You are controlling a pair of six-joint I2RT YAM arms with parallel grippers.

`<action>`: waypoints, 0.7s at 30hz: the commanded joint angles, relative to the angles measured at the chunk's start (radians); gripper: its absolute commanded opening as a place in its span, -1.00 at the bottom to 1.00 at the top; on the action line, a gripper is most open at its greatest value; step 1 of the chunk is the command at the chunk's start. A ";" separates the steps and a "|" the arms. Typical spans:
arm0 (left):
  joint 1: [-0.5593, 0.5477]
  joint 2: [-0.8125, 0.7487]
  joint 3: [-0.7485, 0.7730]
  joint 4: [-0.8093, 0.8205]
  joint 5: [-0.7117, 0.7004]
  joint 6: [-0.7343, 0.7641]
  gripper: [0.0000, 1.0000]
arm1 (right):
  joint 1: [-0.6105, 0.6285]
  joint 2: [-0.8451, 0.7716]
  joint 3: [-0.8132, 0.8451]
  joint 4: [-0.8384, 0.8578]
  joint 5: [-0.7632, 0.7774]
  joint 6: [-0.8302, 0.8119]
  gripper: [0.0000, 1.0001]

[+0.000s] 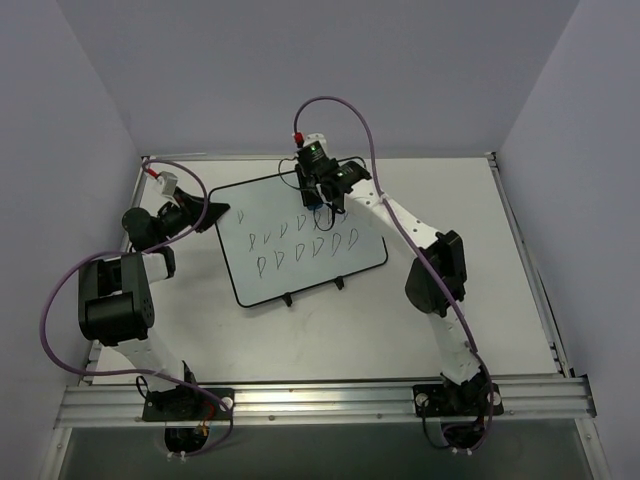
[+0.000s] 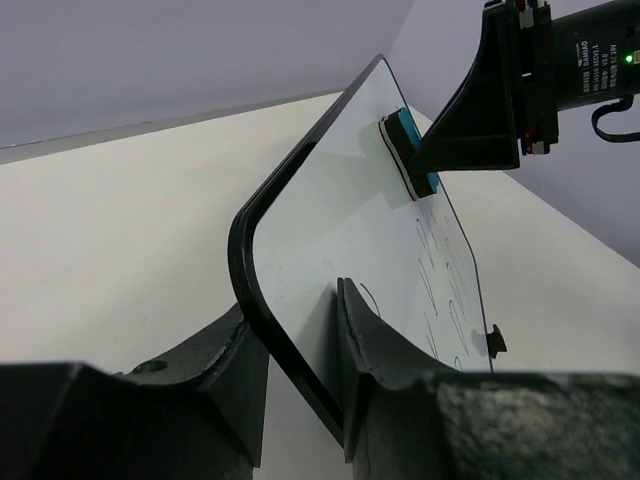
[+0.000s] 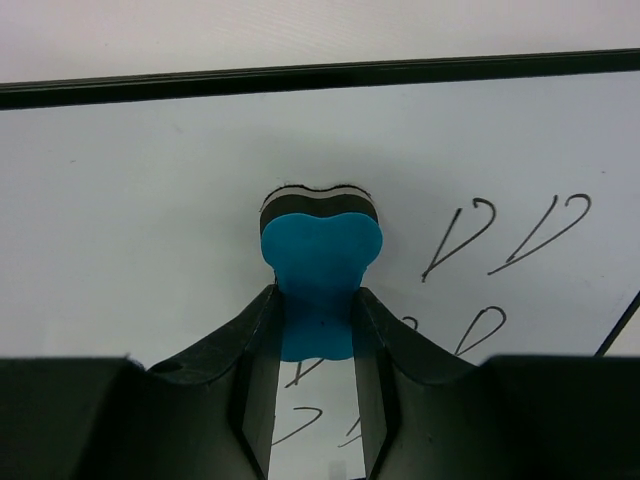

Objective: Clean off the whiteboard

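Observation:
The whiteboard (image 1: 300,265) lies tilted on the table, black-framed, with several dark scribbles (image 1: 318,243) across its middle. My left gripper (image 1: 214,212) is shut on its left corner. In the left wrist view the board's frame (image 2: 262,300) runs between the two fingers (image 2: 375,350). My right gripper (image 1: 320,198) is shut on a blue eraser (image 3: 320,255) and presses it flat against the board's far part (image 3: 150,200), just left of the top scribbles (image 3: 460,235). The same eraser (image 2: 405,150) shows on the board in the left wrist view.
Two small black feet (image 1: 288,298) stick out from the board's near edge. The white table (image 1: 500,300) is boxed in by pale walls on three sides. A metal rail (image 1: 320,400) carrying both arm bases runs along the front. Purple cables (image 1: 60,290) loop beside the arms.

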 commanded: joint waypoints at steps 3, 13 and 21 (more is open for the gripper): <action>-0.052 -0.028 -0.020 0.017 0.122 0.372 -0.95 | 0.157 0.050 0.100 -0.001 0.001 -0.011 -1.00; -0.063 -0.051 -0.017 -0.072 0.109 0.430 -0.95 | 0.320 0.186 0.269 -0.056 0.116 0.002 -1.00; -0.066 -0.055 -0.016 -0.087 0.104 0.444 -0.95 | 0.346 0.220 0.223 -0.039 0.205 0.035 -1.00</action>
